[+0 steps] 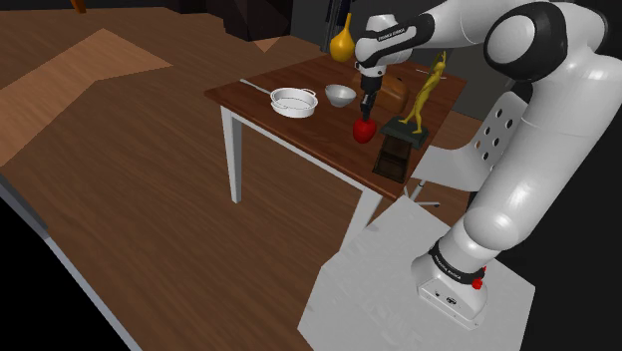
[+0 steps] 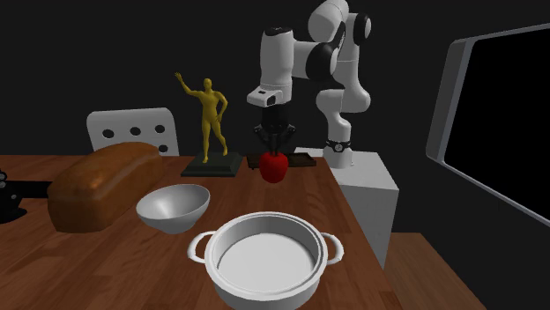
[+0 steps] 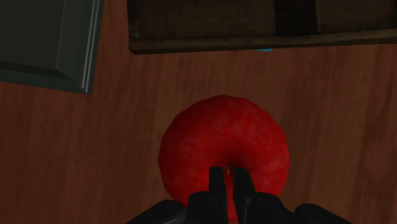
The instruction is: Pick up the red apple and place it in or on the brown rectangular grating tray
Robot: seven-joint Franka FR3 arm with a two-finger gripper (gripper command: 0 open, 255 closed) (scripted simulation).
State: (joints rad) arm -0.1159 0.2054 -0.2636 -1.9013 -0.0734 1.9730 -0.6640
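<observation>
Pot: farthest to the shoulder view's left on the desk, white, well apart from my hand and no trouble.
Bowl: next along, grey, near the pot and also clear of my path.
Apple: red and round, hanging right under my hand near the desk's edge. It looks lifted off the wood, though I cannot tell by how much.
Hand: pointing straight down, with the fingers nearly together and clenched on the top of the apple.
Loaf: brown, behind my hand, away from where I mean to go.
Tray: dark brown and slatted, just beside the apple on its right in the shoulder view, towards my stand. In the wrist view its long edge runs across in front of the apple.
Statue: yellow figure on a dark base, which sits close alongside the tray.
Next move, as I judge it: a short carry toward the stand, then lower.
In the way: nothing between apple and tray. The statue is the only thing I could knock.
</observation>
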